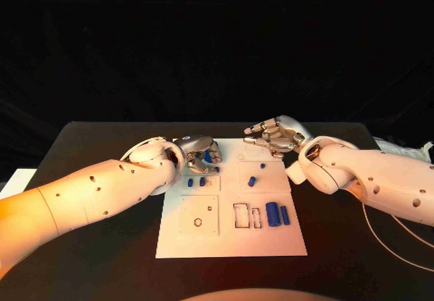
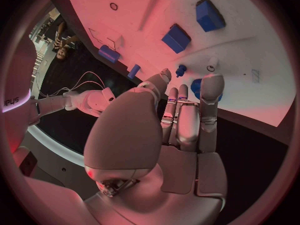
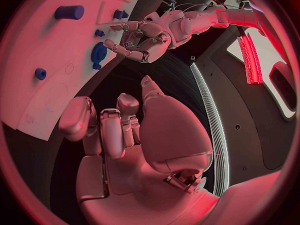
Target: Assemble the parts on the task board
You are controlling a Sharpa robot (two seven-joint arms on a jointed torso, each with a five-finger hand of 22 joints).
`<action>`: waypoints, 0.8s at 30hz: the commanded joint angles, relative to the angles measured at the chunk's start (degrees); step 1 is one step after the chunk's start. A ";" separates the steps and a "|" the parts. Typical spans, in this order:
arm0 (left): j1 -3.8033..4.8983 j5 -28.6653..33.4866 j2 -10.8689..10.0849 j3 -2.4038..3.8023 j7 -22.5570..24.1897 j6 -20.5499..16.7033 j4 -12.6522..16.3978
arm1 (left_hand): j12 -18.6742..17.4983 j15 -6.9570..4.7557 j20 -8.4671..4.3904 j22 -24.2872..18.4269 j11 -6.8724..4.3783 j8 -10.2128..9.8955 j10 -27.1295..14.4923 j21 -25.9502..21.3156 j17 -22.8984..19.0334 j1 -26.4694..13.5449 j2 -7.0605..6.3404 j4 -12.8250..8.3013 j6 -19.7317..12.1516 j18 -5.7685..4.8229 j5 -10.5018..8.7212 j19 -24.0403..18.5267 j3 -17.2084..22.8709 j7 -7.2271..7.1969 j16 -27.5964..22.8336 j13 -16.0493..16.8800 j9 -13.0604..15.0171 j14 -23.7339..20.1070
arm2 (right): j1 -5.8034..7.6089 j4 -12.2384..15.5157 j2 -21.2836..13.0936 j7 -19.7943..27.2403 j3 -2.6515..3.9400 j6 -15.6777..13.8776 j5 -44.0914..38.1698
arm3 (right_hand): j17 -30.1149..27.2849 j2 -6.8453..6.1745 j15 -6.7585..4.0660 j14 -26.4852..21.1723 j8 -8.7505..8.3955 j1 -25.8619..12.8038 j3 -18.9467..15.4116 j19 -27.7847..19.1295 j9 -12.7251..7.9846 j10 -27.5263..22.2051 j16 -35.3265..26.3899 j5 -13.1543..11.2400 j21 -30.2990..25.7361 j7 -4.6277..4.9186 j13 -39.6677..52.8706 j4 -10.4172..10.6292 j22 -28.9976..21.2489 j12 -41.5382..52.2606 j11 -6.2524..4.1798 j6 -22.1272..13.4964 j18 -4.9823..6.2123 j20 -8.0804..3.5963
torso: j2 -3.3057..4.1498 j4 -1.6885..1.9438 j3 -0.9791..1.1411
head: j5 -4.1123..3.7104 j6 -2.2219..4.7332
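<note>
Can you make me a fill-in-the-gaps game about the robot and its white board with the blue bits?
1. The small parts on the task board are coloured ____.
2. The task board lies on a ____ table.
3. The right hand holds ____.
4. The left hand is over the board's far ____ corner.

Missing words: blue; black; nothing; left

You can read only one piece of writing: on the robot's white body (image 2: 17,92) at the rim of the left wrist view stand some small dark letters, cut off, perhaps "eus". The task board (image 1: 232,241) carries no readable label.
</note>
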 commanded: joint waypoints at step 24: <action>-0.07 -9.22 4.78 0.00 -8.85 5.76 -3.85 | -1.78 -0.90 -0.80 7.84 -0.81 -0.75 4.96 7.87 -3.12 -0.59 0.97 -0.80 3.75 -2.07 0.15 3.68 4.28 -0.45 -0.42 -1.14 -1.54 1.72 | -0.06 0.21 0.27 0.33 0.00 0.99 -0.23 | 1.91 0.57 -0.17 3.08 0.13 0.03 -0.29 -0.39 0.06 -0.48 -0.26 0.18 -0.12 0.08 -0.05 0.10 -0.05 -0.20 0.08 0.24 0.90 0.02 | -0.03 0.05 0.05 | -0.32 -0.15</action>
